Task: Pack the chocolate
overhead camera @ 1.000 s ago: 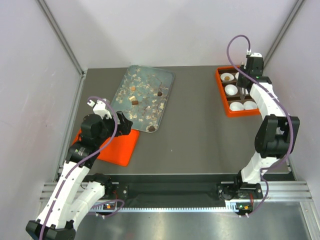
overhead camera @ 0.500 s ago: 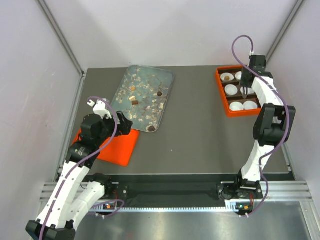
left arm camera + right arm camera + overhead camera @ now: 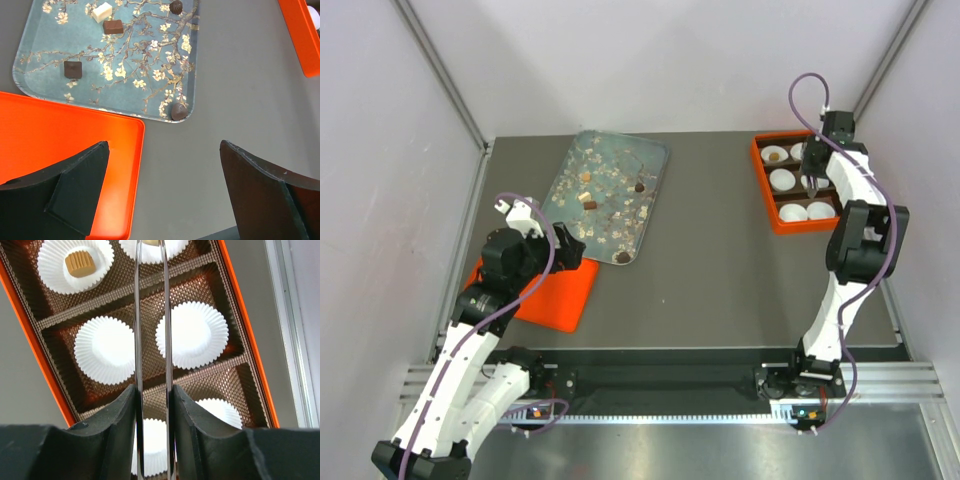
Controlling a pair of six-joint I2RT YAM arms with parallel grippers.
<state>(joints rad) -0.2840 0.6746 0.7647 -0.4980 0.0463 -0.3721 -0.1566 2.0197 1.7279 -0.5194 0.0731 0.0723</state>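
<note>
**Tongs clamped over the box, most chocolate still on the tray**

Pale lilac walls (image 3: 650,60) enclose a grey table (image 3: 720,260). A blossom-printed tray (image 3: 135,75) lies far left, its far edge cut off in the left wrist view. A flat orange lid (image 3: 60,145) lies against its near edge. An orange box (image 3: 761,188) sits far right, partly hidden by the right arm from above.

The left gripper (image 3: 162,145) hovers over the lid's corner, jaws wide apart and holding nothing. The right gripper (image 3: 152,390) is pressed onto thin metal tongs (image 3: 150,315) above the box's white paper cups (image 3: 105,350). The tong tips run out of the picture, so anything between them cannot be made out.

Loose chocolate pieces (image 3: 178,111) lie on the tray, just beyond the left gripper and well apart from the right. One caramel piece (image 3: 80,263) sits in a cup left of the tongs.
</note>
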